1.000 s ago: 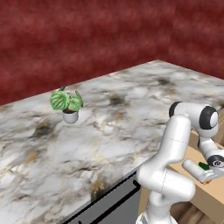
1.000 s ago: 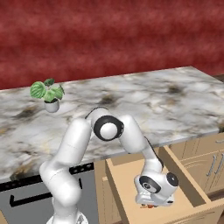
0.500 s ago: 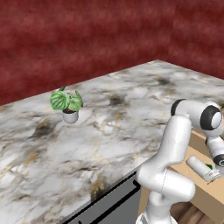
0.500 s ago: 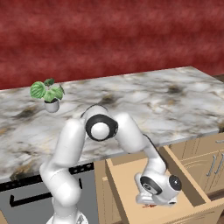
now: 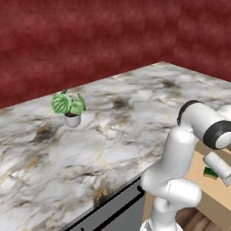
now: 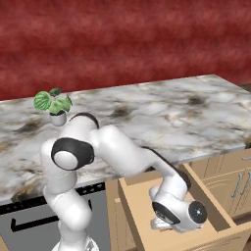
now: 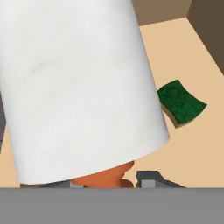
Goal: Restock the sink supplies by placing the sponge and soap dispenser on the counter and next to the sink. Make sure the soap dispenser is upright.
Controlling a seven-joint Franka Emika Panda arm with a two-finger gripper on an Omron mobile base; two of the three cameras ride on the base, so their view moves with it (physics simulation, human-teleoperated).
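The soap dispenser [image 7: 78,87], a whitish cylinder with an orange pump [image 7: 105,177], lies very close in the hand view, pump end toward the hand. My gripper [image 7: 103,181] is shut on it at the pump end, with one dark fingertip [image 7: 148,177] showing beside the pump. The green sponge [image 7: 181,103] lies flat on the drawer floor to the right of the bottle, apart from it; it also peeks out beside my wrist as the sponge [image 5: 210,172]. The marble counter [image 6: 171,117] runs above the drawer. The sink is out of view.
My arm reaches down into an open wooden drawer [image 6: 131,206] below the counter edge. A small potted plant [image 5: 68,106] stands on the counter at the back left. A dark appliance front [image 6: 29,215] sits left of the drawer, and cabinet doors [image 6: 235,186] sit right of it.
The jaws have narrowed onto the soap dispenser. The hand has moved higher and farther right in the left base view.
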